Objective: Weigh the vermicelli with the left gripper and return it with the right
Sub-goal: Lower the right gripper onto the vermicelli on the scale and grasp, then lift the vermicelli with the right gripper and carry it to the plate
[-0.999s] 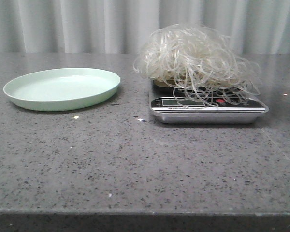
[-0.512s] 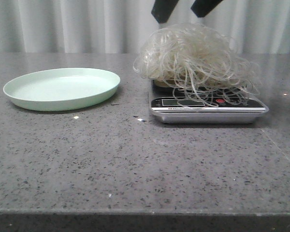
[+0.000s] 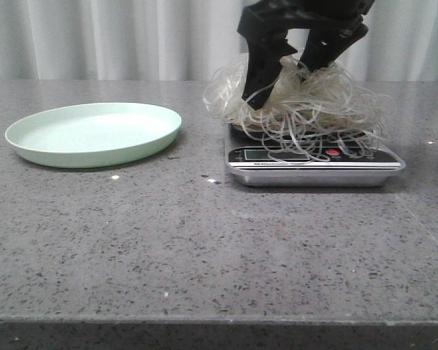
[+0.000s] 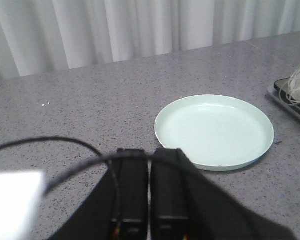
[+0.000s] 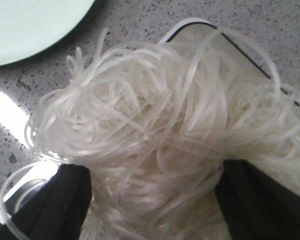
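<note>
The vermicelli (image 3: 317,98), a fluffy whitish mass of glassy strands, lies on the silver kitchen scale (image 3: 314,164) at the right of the table. My right gripper (image 3: 288,91) has come down from above with its jaws wide open, pushed into the mass, one finger on each side. In the right wrist view the vermicelli (image 5: 155,135) fills the gap between the two black fingers (image 5: 65,205). The pale green plate (image 3: 93,133) sits empty at the left. My left gripper (image 4: 149,165) is shut and empty, hovering near the plate (image 4: 214,131).
White curtains hang behind the grey speckled table. The scale's corner and some strands show at the edge of the left wrist view (image 4: 292,92). Loose loops of vermicelli hang over the scale's display (image 3: 277,154).
My right gripper came down from the top of the view and sank its open fingers into the vermicelli, pressing the mass lower. The plate and scale have not moved.
</note>
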